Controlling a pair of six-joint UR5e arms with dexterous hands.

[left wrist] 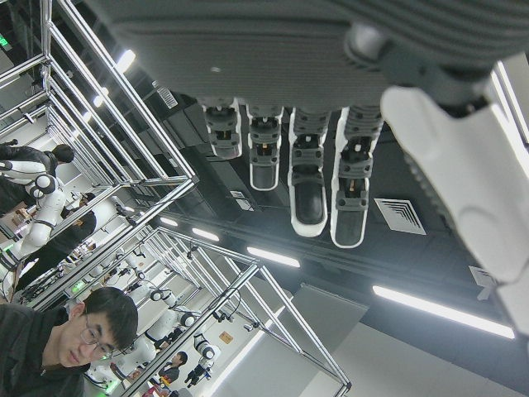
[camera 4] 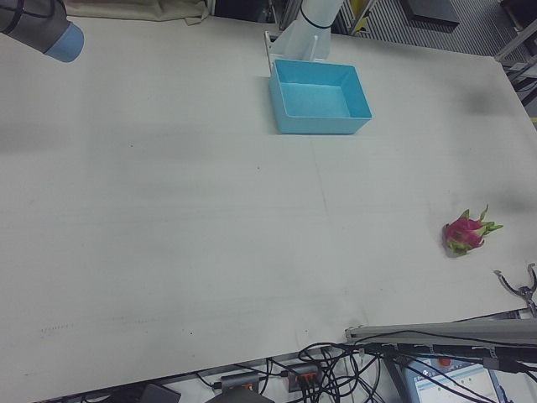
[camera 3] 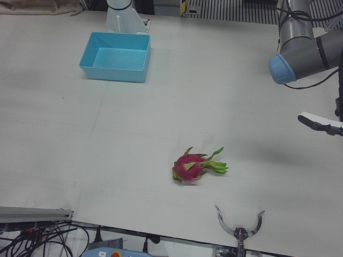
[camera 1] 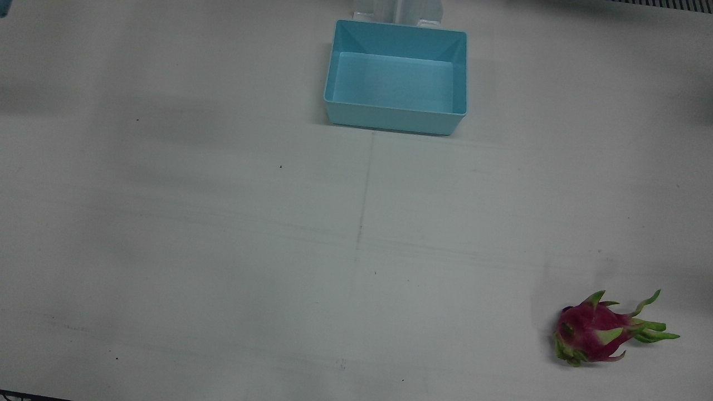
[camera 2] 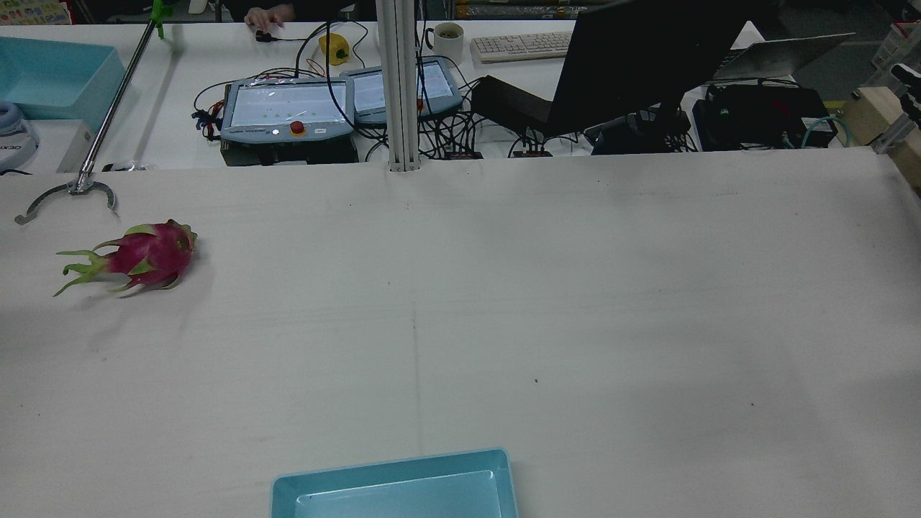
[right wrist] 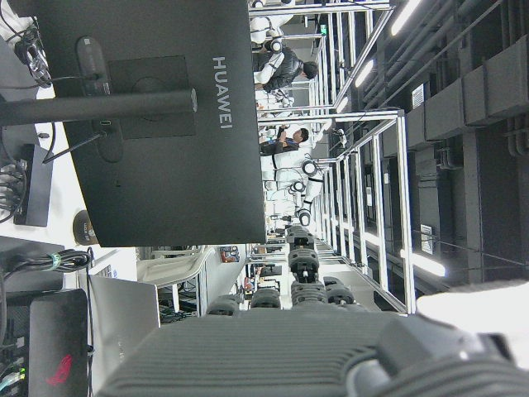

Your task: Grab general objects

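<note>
Left hand (left wrist: 297, 182): fingers spread, empty, raised well away from dragon fruit (camera 3: 194, 166). Right hand (right wrist: 289, 331): open, empty. Bring left hand down over fruit's body; avoid leafy tips; blue bin (camera 3: 115, 56) far beyond.

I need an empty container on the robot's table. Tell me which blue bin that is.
The blue bin near the pedestal, empty, on the table with the dragon fruit. The other bin sits on the operators' desk.

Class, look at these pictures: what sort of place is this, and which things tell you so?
Probably a robotics lab: a robot arm over a white table, teach pendants among cables, and white robot arms among metal frames.
</note>
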